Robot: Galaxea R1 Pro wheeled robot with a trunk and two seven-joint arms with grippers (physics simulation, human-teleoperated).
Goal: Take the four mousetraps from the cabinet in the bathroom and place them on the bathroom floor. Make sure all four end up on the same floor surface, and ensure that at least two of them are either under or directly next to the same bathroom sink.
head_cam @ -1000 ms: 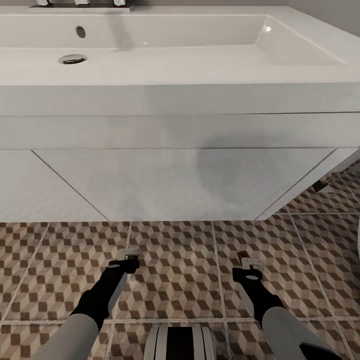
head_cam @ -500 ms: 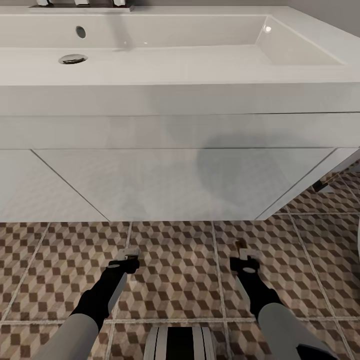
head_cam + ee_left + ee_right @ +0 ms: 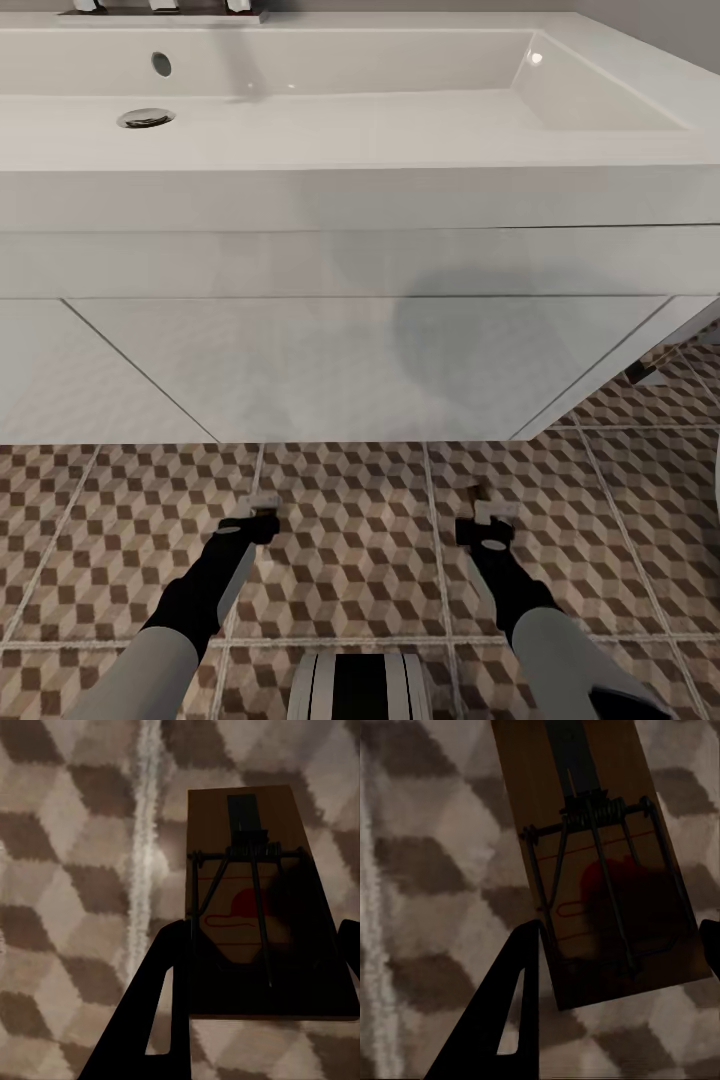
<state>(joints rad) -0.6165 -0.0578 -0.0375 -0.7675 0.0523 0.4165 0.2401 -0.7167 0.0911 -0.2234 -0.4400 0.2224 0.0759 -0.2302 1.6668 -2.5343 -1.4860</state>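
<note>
Gripping mousetrap (image 3: pixel 259 907), left claw (image 3: pixel 259 967), sink (image 3: pixel 360 130) overhead

Glossy white sink (image 3: pixel 400 130), seemingly wooden mousetraps (image 3: pixel 255 907)

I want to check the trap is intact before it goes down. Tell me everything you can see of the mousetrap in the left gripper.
The mousetrap is a flat rectangular brown board, wood by its look, with a dark strip at its far end, a coiled spring across the middle, thin dark wire arms and a red mark with a thin red outline. It looks whole. It sits between the fingers of the left gripper, whose shadow darkens its near end, above the cube-patterned bathroom floor. In the head view it is low, in front of the sink.
</note>
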